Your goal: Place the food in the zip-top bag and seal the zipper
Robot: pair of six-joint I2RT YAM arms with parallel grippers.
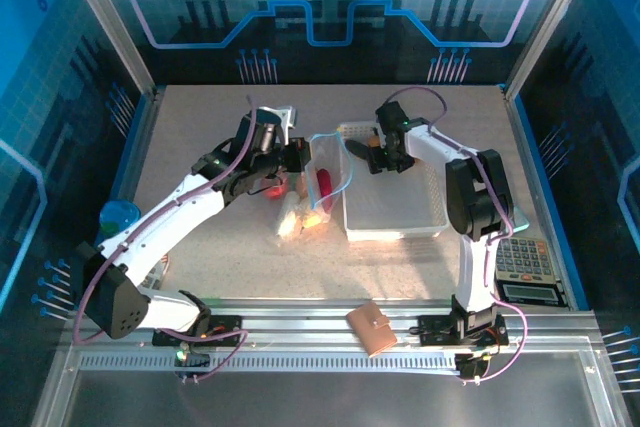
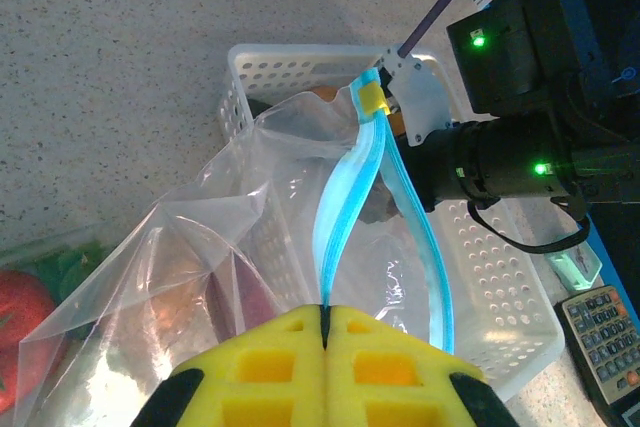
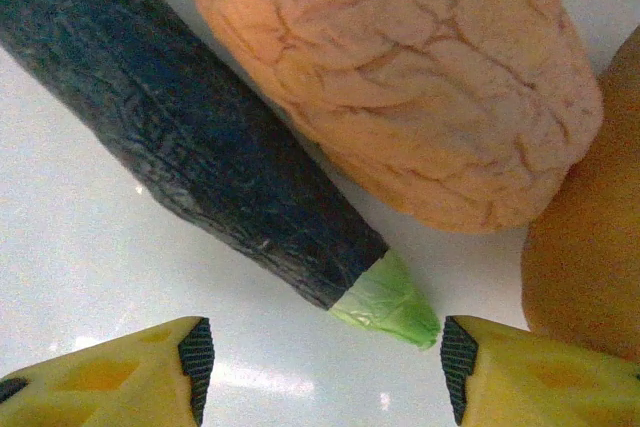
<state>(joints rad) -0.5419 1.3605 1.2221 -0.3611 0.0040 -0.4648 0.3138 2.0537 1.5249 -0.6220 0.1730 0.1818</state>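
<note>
My left gripper [image 2: 325, 312] is shut on one lip of the light-blue zipper [image 2: 345, 197], holding the mouth of the clear zip-top bag [image 2: 190, 247] up and open; a yellow slider [image 2: 373, 97] sits at the strip's far end. From above, the left gripper [image 1: 296, 157] is just left of the white basket [image 1: 400, 209]. Red [image 1: 323, 185] and white [image 1: 290, 215] food pieces lie by the bag's body. My right gripper [image 3: 325, 367] is open inside the basket, its fingers on either side of the green tip of a dark purple eggplant [image 3: 200, 137]. A tan piece [image 3: 400, 77] and an orange piece [image 3: 590, 247] lie beside it.
A brown wallet [image 1: 372, 327] lies on the near rail. To the right of the basket sits a calculator [image 1: 525, 259]. A blue round object [image 1: 120, 215] is at the table's left edge. The right arm's wrist [image 2: 520, 157] hangs close beside the bag's mouth.
</note>
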